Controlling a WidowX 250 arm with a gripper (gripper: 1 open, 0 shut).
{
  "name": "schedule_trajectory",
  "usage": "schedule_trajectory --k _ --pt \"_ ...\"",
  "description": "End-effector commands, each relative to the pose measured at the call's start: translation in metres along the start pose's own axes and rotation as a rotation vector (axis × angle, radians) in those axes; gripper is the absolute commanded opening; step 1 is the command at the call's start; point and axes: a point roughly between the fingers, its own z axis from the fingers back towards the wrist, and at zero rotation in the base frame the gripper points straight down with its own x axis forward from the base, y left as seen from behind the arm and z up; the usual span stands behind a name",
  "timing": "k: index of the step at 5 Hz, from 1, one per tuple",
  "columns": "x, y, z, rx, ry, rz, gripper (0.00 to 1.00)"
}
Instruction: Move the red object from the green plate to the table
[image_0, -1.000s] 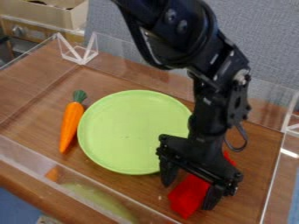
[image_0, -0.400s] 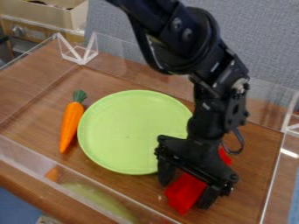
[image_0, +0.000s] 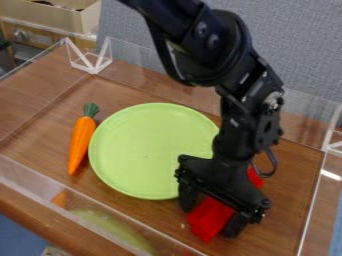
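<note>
1. So the red object (image_0: 210, 218) is in the lower right of the frame, down on the table (image_0: 151, 214), off the plate and near its lower right edge.
2. The gripper (image_0: 221, 198) is right on top of it, pointing down and hiding the middle of the bar. Red pokes out below the fingers, plus a bit on the upper right side.
3. Jaws look spread wide, one on either side of the bar. Can't really tell from this angle if they touch it, but I'd call it released, not clenched.
4. The green plate (image_0: 150, 150) sits around the middle of the frame, with nothing on it that I can see.
5. Carrot (image_0: 82, 143) is left of the plate, green top up, tip pointing toward the bottom of the frame.
6. The black arm (image_0: 207, 45) comes in from the top and bends down the right side.
7. There's a clear low wall (image_0: 80, 215) along the lower left, kinda see-through, and a cardboard-looking box (image_0: 51, 15) way up in the upper left corner.
</note>
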Motion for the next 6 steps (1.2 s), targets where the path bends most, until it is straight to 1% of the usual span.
schedule_trajectory --k 1,3,4,6 --pt "0.004 -0.001 0.019 -0.014 -0.076 0.004 1.00" --pt "-0.001 -0.008 0.027 -0.024 -0.103 -0.013 1.00" --pt "0.001 -0.007 0.024 -0.027 -0.103 -0.009 0.00" --pt "0.006 0.004 0.042 -0.041 -0.133 0.031 0.00"
